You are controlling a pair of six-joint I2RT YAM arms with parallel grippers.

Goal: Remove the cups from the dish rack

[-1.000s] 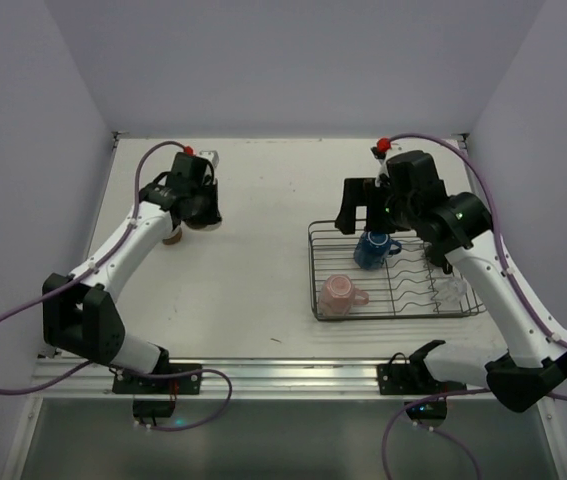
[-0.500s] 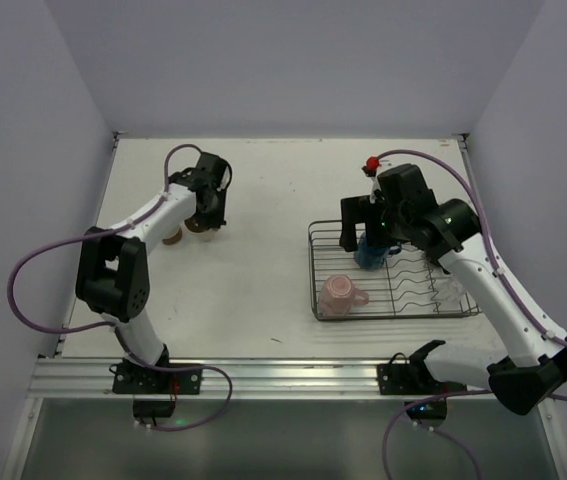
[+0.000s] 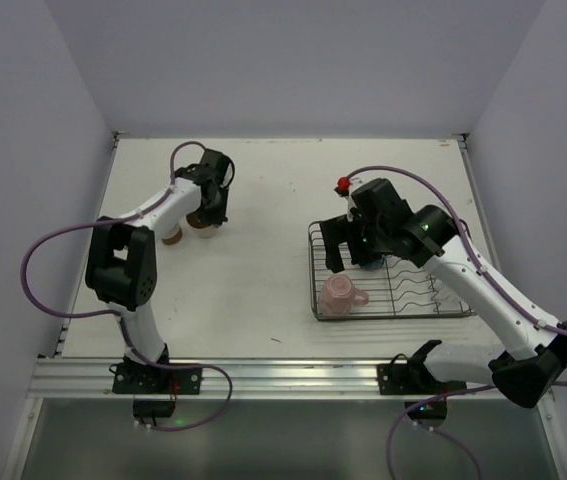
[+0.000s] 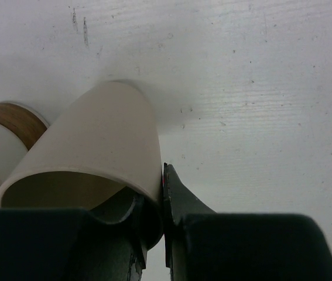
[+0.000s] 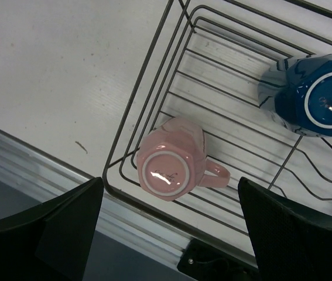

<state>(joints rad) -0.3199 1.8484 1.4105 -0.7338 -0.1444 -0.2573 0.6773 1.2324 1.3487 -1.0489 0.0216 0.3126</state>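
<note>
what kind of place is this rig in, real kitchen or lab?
Most likely a lab robot cell, not a kitchen: a white table boxed in by plain walls, two arms bolted to an aluminium rail, and a wire dish rack with a pink mug as props.
</note>
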